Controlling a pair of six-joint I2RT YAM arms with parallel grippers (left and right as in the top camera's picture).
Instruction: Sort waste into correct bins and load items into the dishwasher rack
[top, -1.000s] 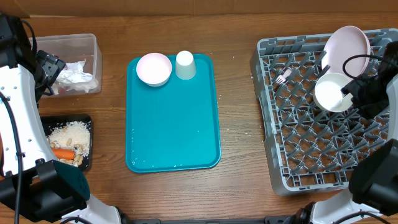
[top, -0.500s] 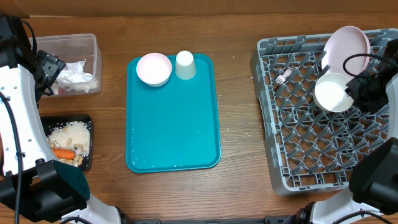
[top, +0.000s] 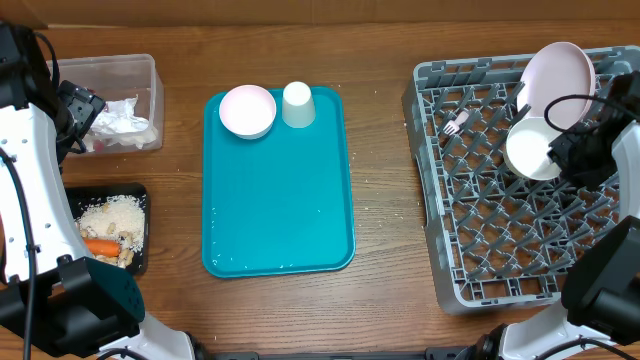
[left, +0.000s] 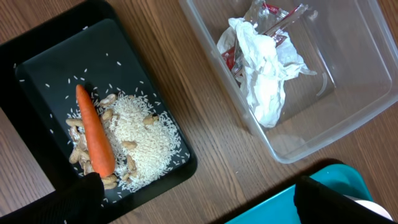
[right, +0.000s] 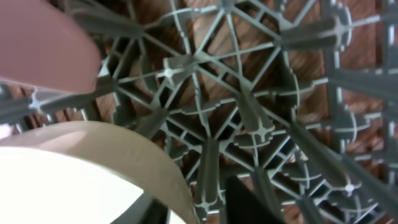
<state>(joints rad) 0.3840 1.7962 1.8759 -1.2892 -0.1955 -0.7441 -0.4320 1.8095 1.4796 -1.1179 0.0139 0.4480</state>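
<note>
A white bowl (top: 533, 148) leans tilted among the pegs of the grey dishwasher rack (top: 500, 240), below the upright pale pink plate (top: 557, 74). A pale fork (top: 455, 124) lies in the rack. My right gripper (top: 572, 152) is at this bowl; in the right wrist view its fingers (right: 199, 208) are parted either side of the bowl's rim (right: 93, 168). A second white bowl (top: 247, 110) and a white cup (top: 297, 104) stand on the teal tray (top: 280, 200). My left gripper (top: 80, 108) is open and empty above the bins.
The clear tub (top: 145, 75) holds crumpled napkins (left: 264, 68) and a red-and-white wrapper (left: 233, 59). The black tray (top: 140, 192) holds rice crumbs (left: 146, 140) and a carrot (left: 94, 130). The teal tray's corner shows in the left wrist view (left: 273, 208).
My right gripper has shifted slightly down, closer to the bowl in the rack. The bowl stays where it was. The left arm has not moved.
</note>
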